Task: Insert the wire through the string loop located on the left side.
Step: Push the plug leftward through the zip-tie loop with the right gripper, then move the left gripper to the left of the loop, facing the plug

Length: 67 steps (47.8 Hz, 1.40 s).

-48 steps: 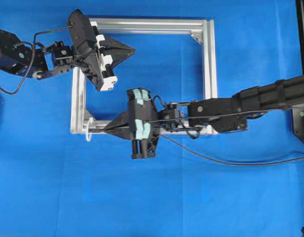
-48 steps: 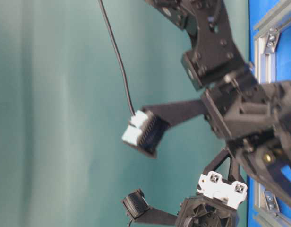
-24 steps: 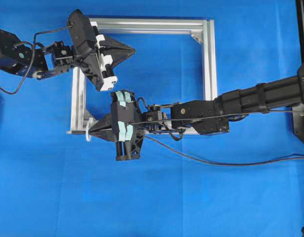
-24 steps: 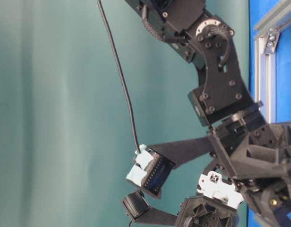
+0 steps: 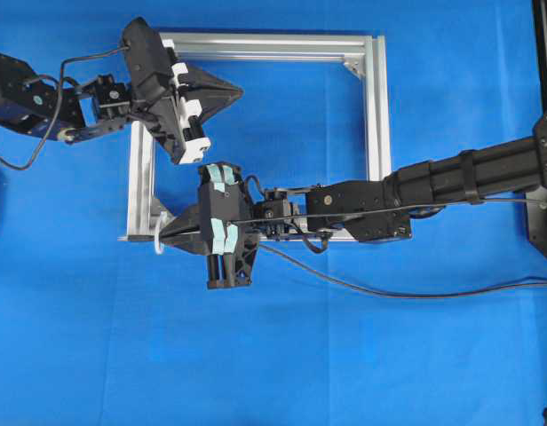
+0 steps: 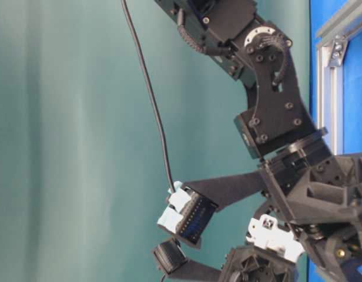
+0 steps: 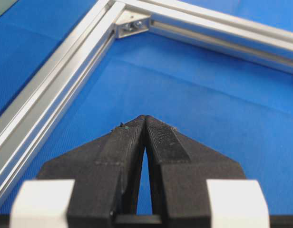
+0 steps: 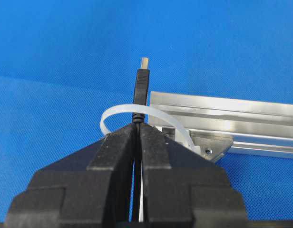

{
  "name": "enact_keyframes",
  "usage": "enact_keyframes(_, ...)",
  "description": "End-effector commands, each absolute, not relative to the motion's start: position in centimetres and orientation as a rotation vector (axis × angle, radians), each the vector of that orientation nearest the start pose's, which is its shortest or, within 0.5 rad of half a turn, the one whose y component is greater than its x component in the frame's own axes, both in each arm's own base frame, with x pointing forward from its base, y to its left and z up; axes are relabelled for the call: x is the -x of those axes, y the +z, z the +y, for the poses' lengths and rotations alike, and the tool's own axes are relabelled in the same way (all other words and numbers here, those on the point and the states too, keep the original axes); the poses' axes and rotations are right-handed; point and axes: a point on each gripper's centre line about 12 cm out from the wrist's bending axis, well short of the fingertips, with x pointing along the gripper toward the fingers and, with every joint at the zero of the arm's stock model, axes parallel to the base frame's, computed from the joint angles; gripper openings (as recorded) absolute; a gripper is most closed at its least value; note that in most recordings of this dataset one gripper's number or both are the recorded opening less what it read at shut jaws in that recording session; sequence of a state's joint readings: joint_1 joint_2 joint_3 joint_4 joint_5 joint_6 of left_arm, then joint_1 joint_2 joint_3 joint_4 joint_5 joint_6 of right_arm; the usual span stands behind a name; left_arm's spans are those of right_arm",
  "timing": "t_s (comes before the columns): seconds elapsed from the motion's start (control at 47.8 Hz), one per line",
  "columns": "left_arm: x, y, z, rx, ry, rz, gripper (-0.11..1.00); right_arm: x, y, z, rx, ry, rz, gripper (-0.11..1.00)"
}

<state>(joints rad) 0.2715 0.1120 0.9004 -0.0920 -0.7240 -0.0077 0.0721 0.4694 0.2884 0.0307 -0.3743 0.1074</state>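
My right gripper [image 8: 138, 127] is shut on the wire [image 8: 141, 90], a black cable whose stiff plug sticks out ahead of the fingertips with its silvery tip [image 8: 144, 61] beyond. The whitish string loop [image 8: 119, 110] arcs across the plug just ahead of the jaws, so the plug reaches through it. From overhead, the right gripper [image 5: 169, 233] sits at the loop [image 5: 158, 240] on the near left corner of the silver frame [image 5: 376, 133], and the wire [image 5: 389, 290] trails off to the right. My left gripper [image 5: 236, 89] hovers inside the frame's far left corner, shut and holding nothing [image 7: 145, 118].
The aluminium frame [image 7: 51, 90] lies flat on the blue mat [image 5: 344, 373]. The right arm [image 5: 469, 173] crosses the frame's near bar. A dark stand [image 5: 544, 106] runs along the right edge. Both arms crowd together in the table-level view [image 6: 275, 123].
Over the last second the right gripper slid left along the near bar with the wire, up to the loop. In the last half second it has barely moved. The left arm is just starting to move.
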Motion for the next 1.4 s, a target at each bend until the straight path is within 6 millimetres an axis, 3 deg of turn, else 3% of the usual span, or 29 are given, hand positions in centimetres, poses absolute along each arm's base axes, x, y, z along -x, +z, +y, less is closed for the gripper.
enact_keyframes(0.0, -34.3, 14.3, 10.5, 0.101, 0.343, 0.244, 0.0, -52.0, 13.7, 3.7, -0.12, 0.039, 0.339, -0.1)
enact_keyframes(0.565, -24.6, 12.4, 8.6, 0.113, 0.38, 0.335, 0.0, -52.0, 13.7, 3.7, -0.122, 0.038, 0.339, -0.1)
enact_keyframes(0.732, -22.8, 12.7, 8.1, 0.111, 0.38, 0.321, 0.0, -52.0, 13.5, 3.7, -0.121, 0.038, 0.343, -0.1)
enact_keyframes(1.13, -22.5, 13.3, 7.3, 0.082, 0.343, 0.298, 0.0, -51.9, 13.5, 3.7, -0.121, 0.038, 0.344, -0.1)
enact_keyframes(1.235, -22.7, 13.6, 6.0, 0.08, 0.285, 0.285, 0.0, -51.9, 13.5, 3.7, -0.121, 0.038, 0.344, -0.1)
enact_keyframes(1.381, -23.0, 14.6, 2.6, 0.059, 0.14, 0.249, 0.0, -51.9, 13.5, 3.7, -0.12, 0.038, 0.344, -0.1)
